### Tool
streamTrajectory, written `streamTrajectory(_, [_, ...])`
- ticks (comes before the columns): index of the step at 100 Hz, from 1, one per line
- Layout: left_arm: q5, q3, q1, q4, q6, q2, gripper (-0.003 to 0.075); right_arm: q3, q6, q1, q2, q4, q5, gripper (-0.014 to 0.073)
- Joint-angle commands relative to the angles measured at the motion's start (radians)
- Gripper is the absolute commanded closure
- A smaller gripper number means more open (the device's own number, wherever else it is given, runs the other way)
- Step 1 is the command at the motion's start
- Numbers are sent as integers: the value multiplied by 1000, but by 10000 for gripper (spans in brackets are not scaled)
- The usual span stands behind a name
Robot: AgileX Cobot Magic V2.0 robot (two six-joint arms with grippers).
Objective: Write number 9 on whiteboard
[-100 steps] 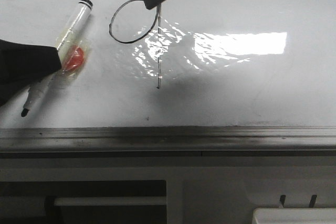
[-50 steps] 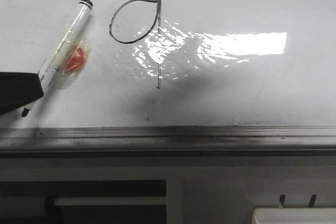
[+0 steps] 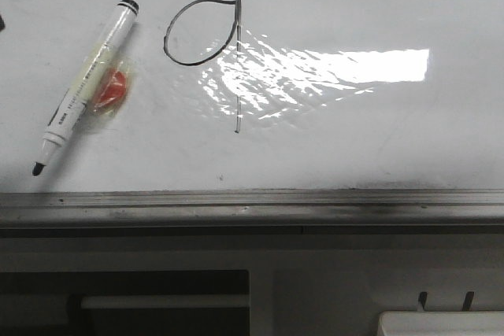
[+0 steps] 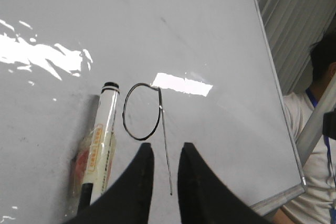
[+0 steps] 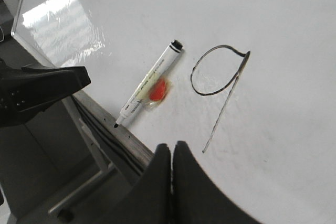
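The number 9 is drawn in thin black line on the whiteboard, a wide oval loop with a long straight stem. It also shows in the left wrist view and the right wrist view. A marker pen lies uncapped on the board left of the 9, tip toward the grey rail. My left gripper is open and empty, raised off to the left of the marker. My right gripper is shut and empty, above the board's edge. Neither gripper shows in the front view.
A red piece in clear wrap lies against the marker. The grey metal rail borders the board, with beige furniture beyond it. A person sits past the board's far edge. My left arm shows in the right wrist view.
The left gripper has drawn away from the marker and off the left edge of the front view. The right arm has left the top of that view. The marker and the 9 stay in place.
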Motion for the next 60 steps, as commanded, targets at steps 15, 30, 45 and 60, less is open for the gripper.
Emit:
streamTrajectory(15, [-220,42,-4,0,-4,-36,740,244,-5,0,-313,-122,-221,664])
streamTrajectory(30, [-222,42,-4,0,-4,-36,740,342,-5,0,-484,-120,-220,664])
streamTrajectory(45, [-222,42,-4,2,-4,-36,740,392,-5,0,-571,-120,-218,664])
streamTrajectory(60, [-222,42,-4,6,-4,-34,740,394,-5,0,-577,-120,-204,664])
